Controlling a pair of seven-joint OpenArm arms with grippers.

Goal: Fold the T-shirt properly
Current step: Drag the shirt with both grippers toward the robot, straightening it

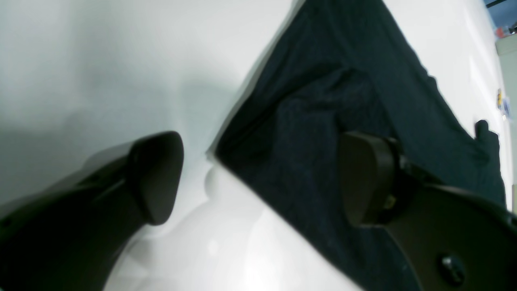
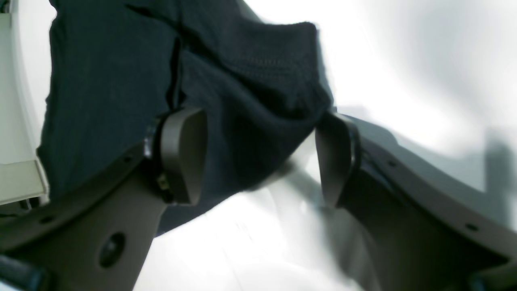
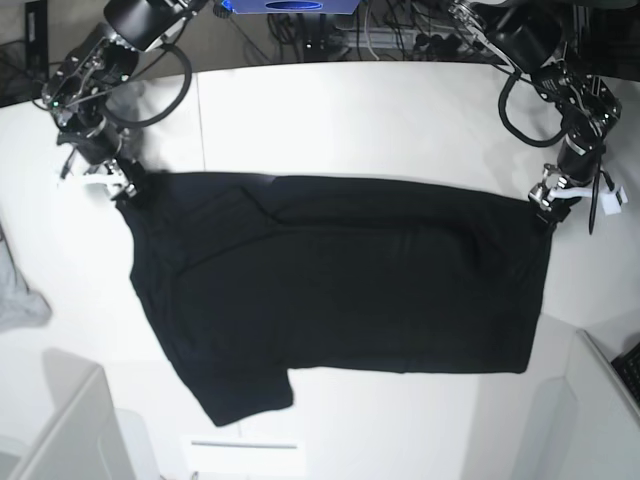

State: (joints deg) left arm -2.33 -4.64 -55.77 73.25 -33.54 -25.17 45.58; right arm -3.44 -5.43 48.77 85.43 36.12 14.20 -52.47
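The black T-shirt (image 3: 340, 280) lies spread flat across the white table (image 3: 350, 110), one short sleeve pointing to the front left. My right gripper (image 3: 125, 187) stands at its far left corner. In the right wrist view that gripper (image 2: 258, 159) is open, with a bunched fold of the T-shirt (image 2: 250, 81) lying loose between its fingers. My left gripper (image 3: 548, 207) stands at the far right corner. In the left wrist view it (image 1: 258, 178) is open, one finger (image 1: 363, 178) over the T-shirt (image 1: 323, 101) and the other finger (image 1: 155, 178) over bare table.
A small light-grey cloth (image 3: 20, 300) lies at the table's left edge. White box-like edges stand at the front left (image 3: 70, 430) and front right (image 3: 600, 400). Cables and equipment (image 3: 330, 25) run along the back.
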